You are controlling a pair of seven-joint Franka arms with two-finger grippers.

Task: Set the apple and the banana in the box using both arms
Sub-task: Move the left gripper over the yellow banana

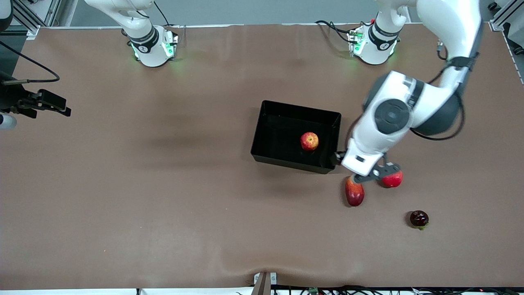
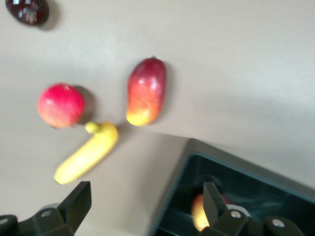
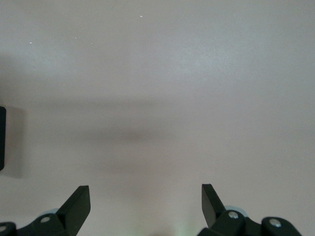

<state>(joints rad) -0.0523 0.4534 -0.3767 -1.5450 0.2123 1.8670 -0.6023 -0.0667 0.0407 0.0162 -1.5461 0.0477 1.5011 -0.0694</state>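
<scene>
Apple (image 1: 309,141) lies in the box (image 1: 262,135) in the front view; the right gripper (image 1: 53,104) waits aside. Left wrist view: left gripper (image 2: 142,206), jaws wide and empty, should centre over the banana (image 2: 87,153). Right wrist view: jaws wide, empty.

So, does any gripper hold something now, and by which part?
Nothing is held. The left gripper is open above the banana; the right gripper is open over bare table.

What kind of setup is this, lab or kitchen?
Likely a robotics lab bench: two arms bolted to a brown-covered table, aluminium framing at its corners, and loose cables, with fruit as props.
</scene>
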